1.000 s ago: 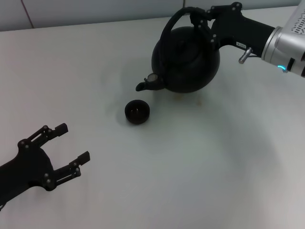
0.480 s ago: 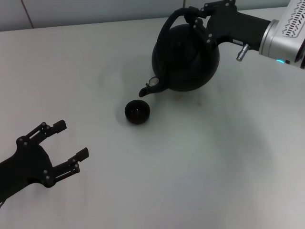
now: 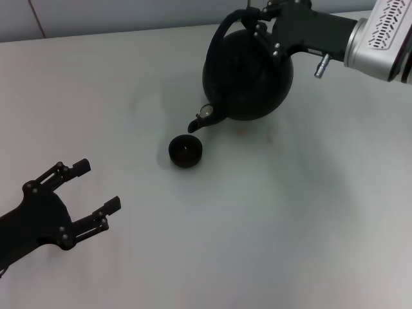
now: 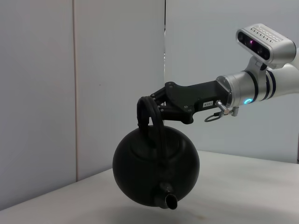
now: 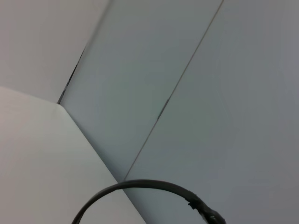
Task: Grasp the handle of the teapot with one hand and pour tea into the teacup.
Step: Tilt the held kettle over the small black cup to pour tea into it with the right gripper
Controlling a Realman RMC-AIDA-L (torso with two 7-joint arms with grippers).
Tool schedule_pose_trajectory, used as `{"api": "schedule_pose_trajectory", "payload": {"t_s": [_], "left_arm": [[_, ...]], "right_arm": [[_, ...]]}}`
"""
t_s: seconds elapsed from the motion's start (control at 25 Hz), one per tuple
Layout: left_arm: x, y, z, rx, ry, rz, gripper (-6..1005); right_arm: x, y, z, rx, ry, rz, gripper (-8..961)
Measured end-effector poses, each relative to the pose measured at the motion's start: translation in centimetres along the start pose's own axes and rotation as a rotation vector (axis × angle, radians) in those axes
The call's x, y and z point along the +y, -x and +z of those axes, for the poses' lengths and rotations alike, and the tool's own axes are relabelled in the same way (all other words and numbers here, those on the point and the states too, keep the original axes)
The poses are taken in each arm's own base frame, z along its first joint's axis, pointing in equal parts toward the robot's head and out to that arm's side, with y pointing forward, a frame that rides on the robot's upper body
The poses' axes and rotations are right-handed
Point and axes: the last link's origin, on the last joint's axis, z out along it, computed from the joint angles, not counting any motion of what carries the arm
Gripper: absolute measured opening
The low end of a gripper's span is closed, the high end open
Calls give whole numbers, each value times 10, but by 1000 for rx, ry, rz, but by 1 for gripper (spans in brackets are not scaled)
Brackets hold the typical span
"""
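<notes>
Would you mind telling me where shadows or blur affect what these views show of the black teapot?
Head view: the round matte-black teapot casts only a faint, diffuse shadow on the white table; the small dark teacup looks sharp. Left wrist view: the teapot reads as a dark silhouette against pale walls. Right wrist view: only the arched black handle shows, slightly soft.

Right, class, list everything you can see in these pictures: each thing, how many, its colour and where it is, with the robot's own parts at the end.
teapot: one, matte black, lifted off the table at the far right, tilted with its spout toward the teacup.
handle: one, black hoop arching over the teapot's top, held at its upper part.
teacup: one, dark, upright on the table just below the spout.
table: one, white, under everything.
wall: pale grey panels behind the table.
right gripper: one, black on a silver-grey arm, shut on the handle.
left gripper: one, black, open, low at the near left, holding nothing.
</notes>
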Motion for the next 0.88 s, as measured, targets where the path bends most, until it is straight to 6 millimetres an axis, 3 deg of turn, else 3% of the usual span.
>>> {"api": "schedule_pose_trajectory", "payload": {"t_s": [0.88], "left_arm": [[0,-1,-1,11,-8,-6,849]], "right_arm": [[3,5,10,5,39,-136,80]]}}
